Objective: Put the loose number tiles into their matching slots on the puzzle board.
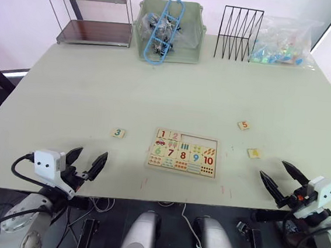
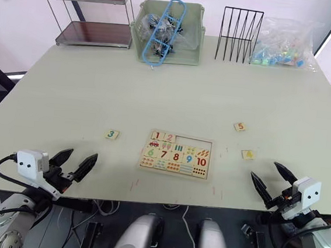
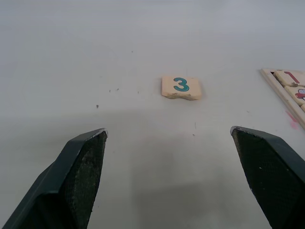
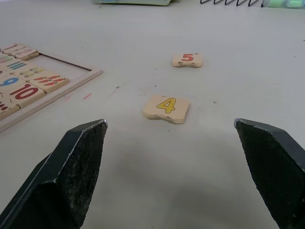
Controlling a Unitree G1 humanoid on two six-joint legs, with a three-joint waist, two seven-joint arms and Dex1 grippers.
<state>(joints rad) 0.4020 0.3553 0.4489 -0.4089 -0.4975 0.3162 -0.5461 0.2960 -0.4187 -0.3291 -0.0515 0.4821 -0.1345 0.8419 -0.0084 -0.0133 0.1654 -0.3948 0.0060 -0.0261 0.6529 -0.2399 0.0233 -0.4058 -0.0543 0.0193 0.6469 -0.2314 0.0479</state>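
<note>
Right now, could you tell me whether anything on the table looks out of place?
Three tiles lie loose off the board: the 3 to its left, the 5 and the 4 to its right. Its top row has open slots after 1 and 2.

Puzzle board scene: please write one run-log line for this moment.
tiles 1, 2 seated in puzzle board | 3, 4, 5 loose | left gripper, right gripper open

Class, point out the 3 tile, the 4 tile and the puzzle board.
3 tile (image 3: 181,88): left wrist view, on the teal digit.
4 tile (image 4: 166,108): right wrist view, on the yellow digit.
puzzle board (image 1: 215,160): left eye view, on its right rim.
</note>
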